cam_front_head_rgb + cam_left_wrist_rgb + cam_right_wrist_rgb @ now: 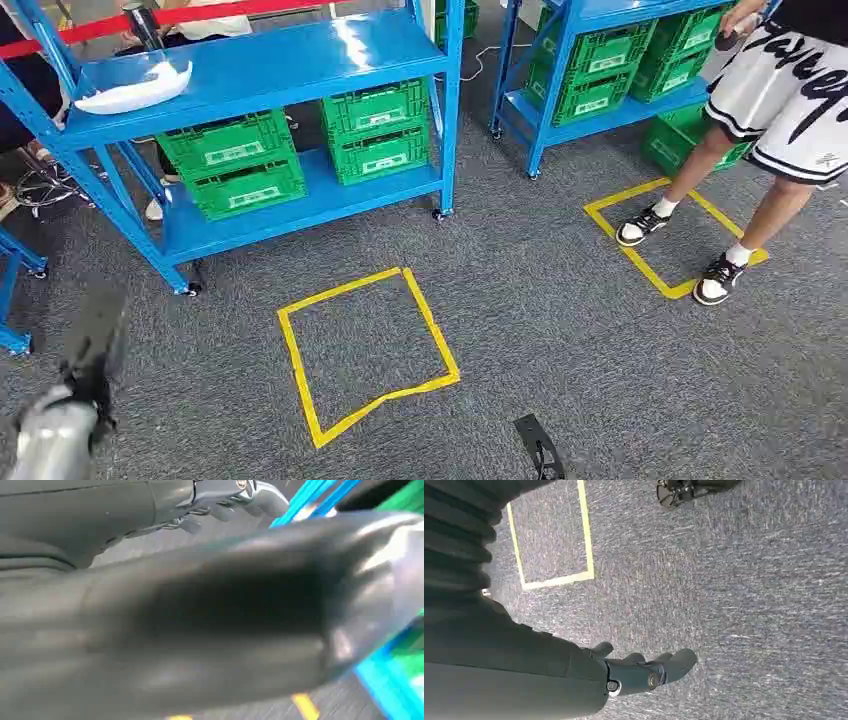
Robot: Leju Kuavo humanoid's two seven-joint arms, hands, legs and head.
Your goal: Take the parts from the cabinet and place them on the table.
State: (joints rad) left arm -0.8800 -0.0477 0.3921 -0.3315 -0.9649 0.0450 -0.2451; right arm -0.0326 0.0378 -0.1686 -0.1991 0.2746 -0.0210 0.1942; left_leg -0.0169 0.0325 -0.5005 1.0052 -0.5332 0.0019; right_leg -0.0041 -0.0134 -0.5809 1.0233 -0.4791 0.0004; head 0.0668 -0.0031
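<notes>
Left hand (pixel 85 375) near shelved green crates (pixel 235 165).

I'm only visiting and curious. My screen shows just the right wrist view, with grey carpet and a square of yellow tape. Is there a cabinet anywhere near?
Observer: Yes. In the head view a blue metal shelving rack stands just beyond that yellow tape square.
Operator: Is anything on it?
Observer: Green plastic crates are stacked on its lower shelf, and a white curved part lies on its top shelf.
Operator: Is anyone about?
Observer: A person in white-and-black shorts stands at a second yellow tape square, off to the right.
</notes>
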